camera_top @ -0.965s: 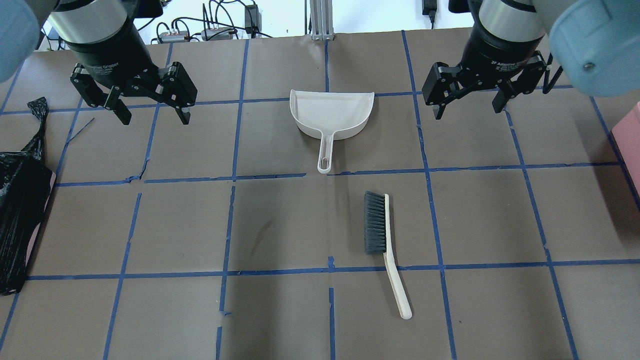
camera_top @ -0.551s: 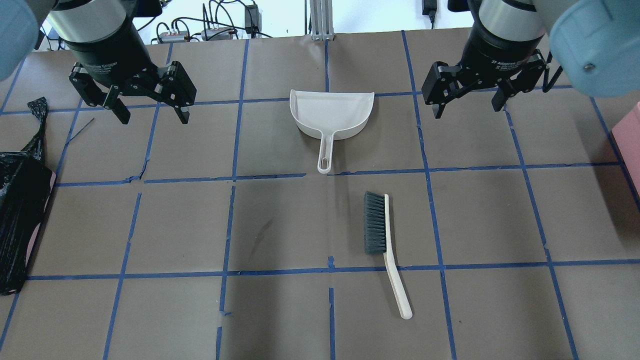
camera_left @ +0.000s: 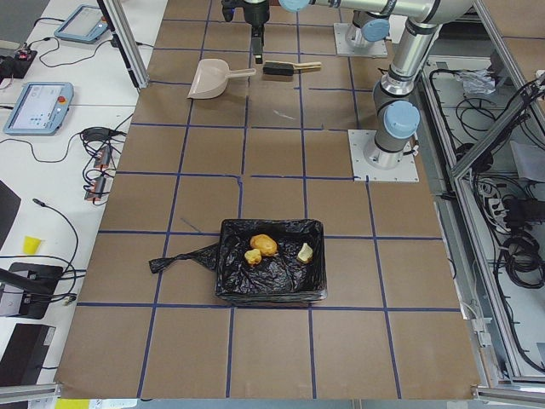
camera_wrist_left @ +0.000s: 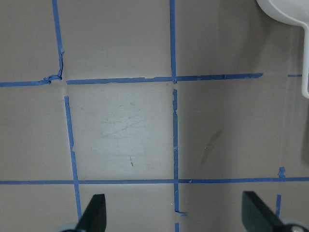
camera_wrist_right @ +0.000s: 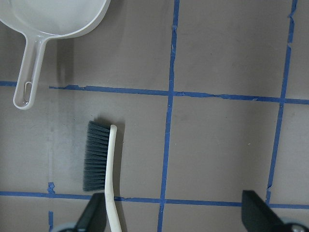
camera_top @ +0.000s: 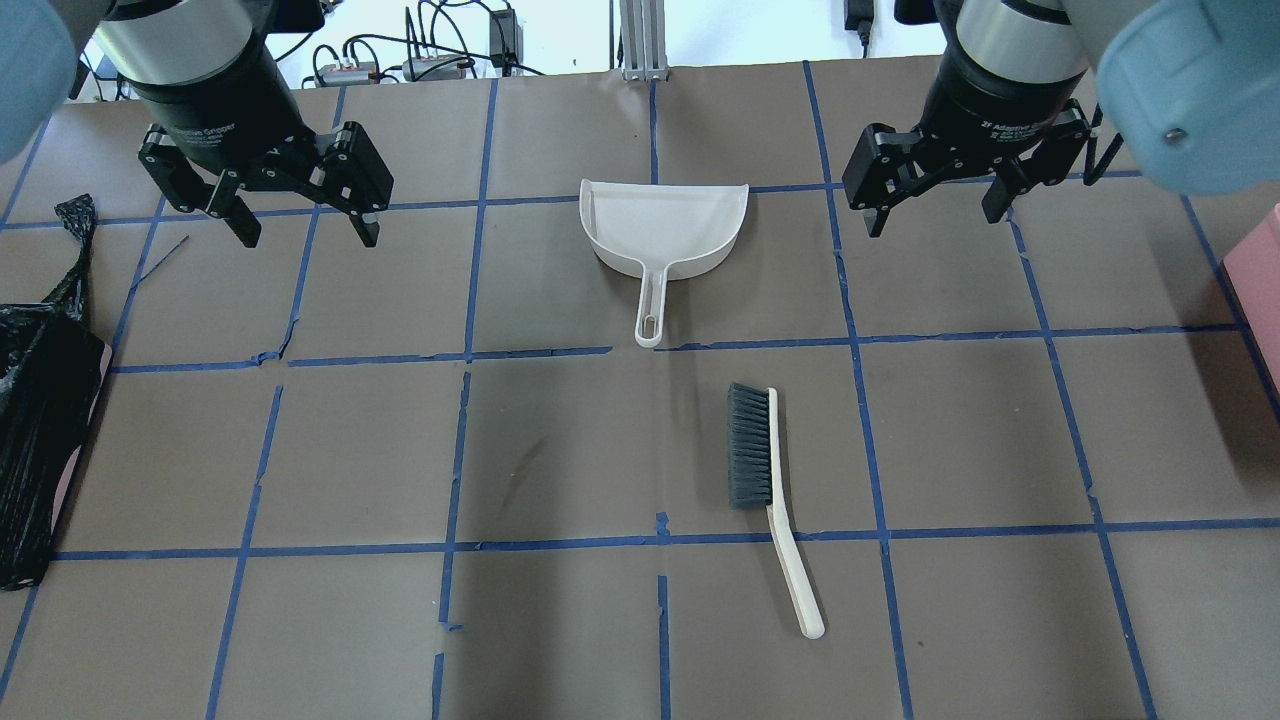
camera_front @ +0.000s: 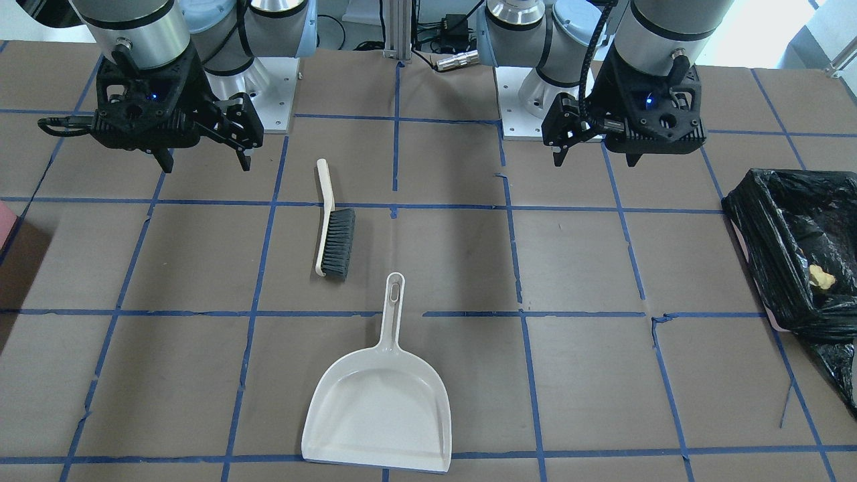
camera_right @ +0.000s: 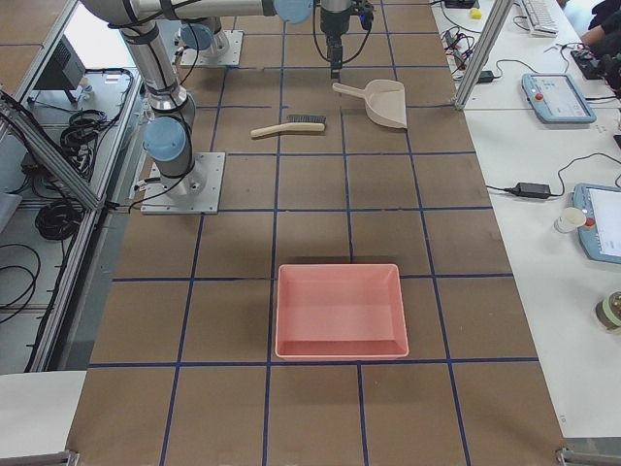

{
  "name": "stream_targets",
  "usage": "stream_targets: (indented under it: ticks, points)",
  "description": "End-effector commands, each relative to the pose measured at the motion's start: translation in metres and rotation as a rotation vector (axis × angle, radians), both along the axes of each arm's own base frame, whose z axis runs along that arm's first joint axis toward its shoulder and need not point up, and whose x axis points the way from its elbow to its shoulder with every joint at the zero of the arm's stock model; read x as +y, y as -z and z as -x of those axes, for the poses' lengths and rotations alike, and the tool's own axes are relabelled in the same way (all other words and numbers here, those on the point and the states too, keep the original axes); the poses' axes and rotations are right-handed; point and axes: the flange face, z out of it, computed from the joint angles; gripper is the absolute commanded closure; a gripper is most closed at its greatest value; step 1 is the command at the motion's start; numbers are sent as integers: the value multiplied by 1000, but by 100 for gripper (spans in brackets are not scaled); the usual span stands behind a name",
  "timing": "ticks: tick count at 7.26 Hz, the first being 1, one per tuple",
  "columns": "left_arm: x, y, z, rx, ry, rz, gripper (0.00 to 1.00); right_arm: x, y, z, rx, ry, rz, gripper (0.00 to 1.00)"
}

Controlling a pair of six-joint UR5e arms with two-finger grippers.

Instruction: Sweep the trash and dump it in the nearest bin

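Note:
The trash lies in the black-bagged bin [camera_left: 271, 297]: an orange-brown lump [camera_left: 264, 244] and two pale yellow chunks [camera_left: 252, 256] [camera_left: 305, 251]. The bin also shows at the table's left end [camera_top: 40, 440] [camera_front: 790, 221], one yellow chunk [camera_front: 820, 276] visible inside. A white dustpan [camera_top: 665, 230] [camera_front: 378, 408] and a cream brush with dark bristles [camera_top: 760, 470] [camera_front: 331, 234] lie on the table, untouched. My left gripper [camera_top: 309, 240] [camera_front: 594, 161] [camera_wrist_left: 175, 212] is open and empty above the table. My right gripper [camera_top: 935, 222] [camera_front: 204, 166] [camera_wrist_right: 175, 212] is open and empty.
A pink tray [camera_right: 340, 311] with nothing in it sits at the table's right end, its edge showing in the overhead view [camera_top: 1262, 270]. The table is brown paper with a blue tape grid [camera_top: 465, 355]. Cables lie beyond the far edge.
The right gripper has not visibly moved. The dustpan, brush and left gripper have not visibly moved.

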Motion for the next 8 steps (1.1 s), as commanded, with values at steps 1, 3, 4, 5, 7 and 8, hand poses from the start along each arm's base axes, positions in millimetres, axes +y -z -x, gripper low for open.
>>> stream_targets:
  ticks: [1, 3, 4, 5, 7, 8]
  points:
    - [0, 0, 0, 2, 0, 0, 0, 1, -2, 0, 0, 2, 5, 0]
    - [0, -1, 0, 2, 0, 3, 0, 2, -2, -1, 0, -1, 5, 0]
    - [-3, 4, 1, 5, 1, -4, 0, 3, -3, -2, 0, -1, 8, 0]
    - [-4, 5, 1, 5, 1, -6, 0, 3, -3, -2, -2, -1, 8, 0]
    - [-2, 1, 0, 2, 0, 0, 0, 3, -4, -3, -1, -4, 9, 0]
    - [-2, 4, 1, 3, 1, -5, 0, 3, -4, -3, -2, -4, 9, 0]
